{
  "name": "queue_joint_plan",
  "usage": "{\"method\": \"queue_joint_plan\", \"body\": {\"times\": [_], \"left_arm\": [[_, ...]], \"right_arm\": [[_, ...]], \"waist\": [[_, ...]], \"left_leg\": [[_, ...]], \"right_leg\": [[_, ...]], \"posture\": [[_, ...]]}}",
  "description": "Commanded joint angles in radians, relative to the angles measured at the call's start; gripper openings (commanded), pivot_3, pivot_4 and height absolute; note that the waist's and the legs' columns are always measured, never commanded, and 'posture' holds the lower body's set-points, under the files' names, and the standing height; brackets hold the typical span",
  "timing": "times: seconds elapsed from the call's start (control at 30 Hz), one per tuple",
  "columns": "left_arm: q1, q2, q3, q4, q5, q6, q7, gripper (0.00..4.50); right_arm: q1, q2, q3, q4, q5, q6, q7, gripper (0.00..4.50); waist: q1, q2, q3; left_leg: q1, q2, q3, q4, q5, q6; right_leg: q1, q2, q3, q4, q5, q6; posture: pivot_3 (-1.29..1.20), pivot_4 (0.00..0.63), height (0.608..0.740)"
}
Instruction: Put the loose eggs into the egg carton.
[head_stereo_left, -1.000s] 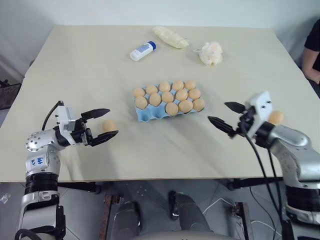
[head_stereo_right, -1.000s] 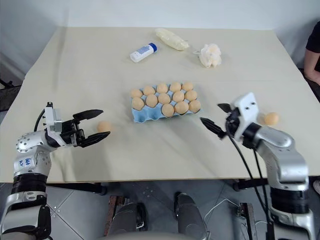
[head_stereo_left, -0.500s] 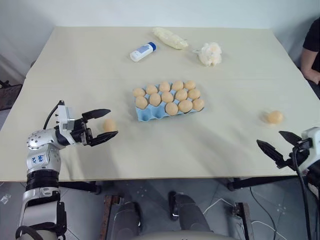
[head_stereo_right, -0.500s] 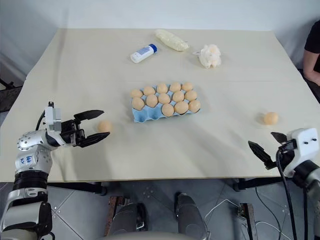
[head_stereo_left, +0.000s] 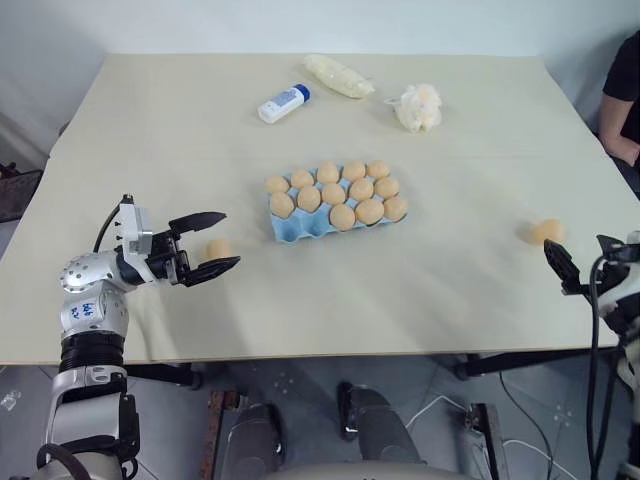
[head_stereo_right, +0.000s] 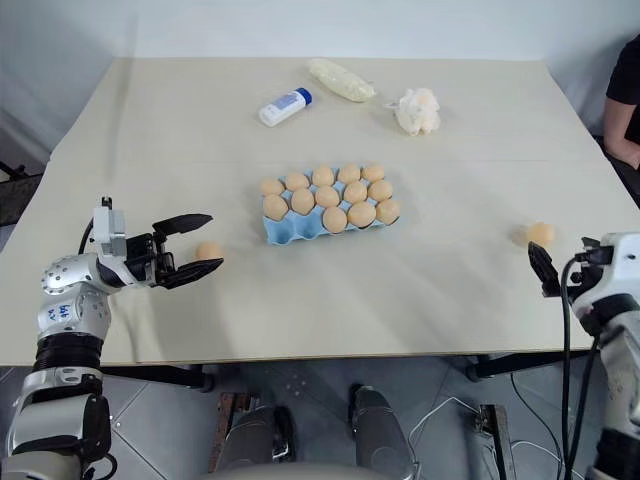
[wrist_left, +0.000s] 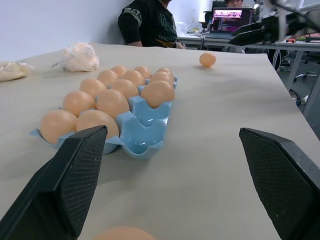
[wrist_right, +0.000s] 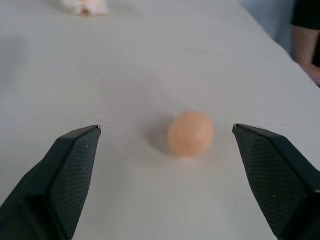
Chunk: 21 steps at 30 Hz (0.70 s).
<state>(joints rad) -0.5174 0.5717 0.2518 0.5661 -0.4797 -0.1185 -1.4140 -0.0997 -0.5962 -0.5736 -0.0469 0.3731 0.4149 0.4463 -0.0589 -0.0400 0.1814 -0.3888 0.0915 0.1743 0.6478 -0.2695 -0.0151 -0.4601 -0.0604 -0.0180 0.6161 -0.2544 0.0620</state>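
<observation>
Two loose eggs sit on the table (head_stereo_left: 150, 130), away from the egg carton (head_stereo_left: 300, 226). The carton is mid-table, blue, w/ thirteen eggs in its cups; two front cups near its left end look bare.

Left egg (head_stereo_left: 219, 248) lies to the left of the carton, a bit nearer the robot. The left gripper (head_stereo_left: 218, 242) is wide open, one finger on each side of that egg, not gripping it.

Right egg (head_stereo_left: 547, 231) lies far to the right of the carton. The right gripper (head_stereo_right: 537, 265) is wide open too, holding nothing, just short of that egg.

Behind the carton: white bottle w/ blue cap (head_stereo_left: 284, 102), a pale bag (head_stereo_left: 341, 75) & a cream puff ball (head_stereo_left: 420, 107).
</observation>
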Motion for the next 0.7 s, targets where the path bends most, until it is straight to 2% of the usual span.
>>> {"method": "queue_joint_plan", "body": {"times": [0.03, 0.27, 0.43, 0.63, 0.7], "left_arm": [[-0.009, 0.001, 0.004, -0.027, -0.014, -0.007, -0.001, 4.50], [0.007, 0.002, 0.009, -0.055, -0.019, 0.000, 0.010, 4.50], [0.033, 0.005, 0.019, -0.085, -0.023, 0.005, 0.026, 4.50], [0.070, 0.005, 0.025, -0.126, -0.030, 0.013, 0.047, 4.50], [0.074, 0.005, 0.025, -0.132, -0.032, 0.013, 0.051, 4.50]], "right_arm": [[-0.100, 0.003, 0.035, 0.123, -0.051, -0.077, -0.061, 4.44], [-0.311, 0.007, 0.119, 0.414, -0.138, -0.180, -0.155, 4.44], [-0.412, -0.009, 0.152, 0.615, -0.191, -0.240, -0.215, 4.44], [-0.501, -0.006, 0.179, 0.805, -0.200, -0.268, -0.221, 4.44], [-0.521, -0.009, 0.179, 0.856, -0.200, -0.285, -0.227, 4.04]], "waist": [[-0.001, 0.000, 0.000], [-0.002, 0.001, 0.000], [-0.002, 0.001, 0.000], [-0.011, 0.001, 0.001], [-0.017, 0.001, 0.000]], "left_leg": [[0.000, 0.000, 0.000, 0.000, 0.000, 0.000], [0.000, 0.000, 0.001, 0.000, 0.000, 0.000], [-0.001, 0.000, 0.001, 0.000, 0.000, 0.000], [0.000, 0.000, 0.001, 0.000, 0.000, 0.000], [0.000, 0.000, 0.001, 0.000, 0.001, -0.001]], "right_leg": [[0.000, 0.000, 0.000, 0.000, 0.000, 0.000], [-0.001, 0.000, 0.000, 0.002, 0.001, 0.001], [-0.001, 0.000, -0.001, 0.003, 0.001, 0.001], [-0.001, -0.001, 0.000, 0.003, 0.001, 0.002], [-0.001, 0.000, 0.000, 0.004, 0.001, 0.002]], "posture": [[0.00, 0.150, 0.740], [0.00, 0.150, 0.740], [0.00, 0.150, 0.740], [0.00, 0.150, 0.740], [0.00, 0.150, 0.740]]}}
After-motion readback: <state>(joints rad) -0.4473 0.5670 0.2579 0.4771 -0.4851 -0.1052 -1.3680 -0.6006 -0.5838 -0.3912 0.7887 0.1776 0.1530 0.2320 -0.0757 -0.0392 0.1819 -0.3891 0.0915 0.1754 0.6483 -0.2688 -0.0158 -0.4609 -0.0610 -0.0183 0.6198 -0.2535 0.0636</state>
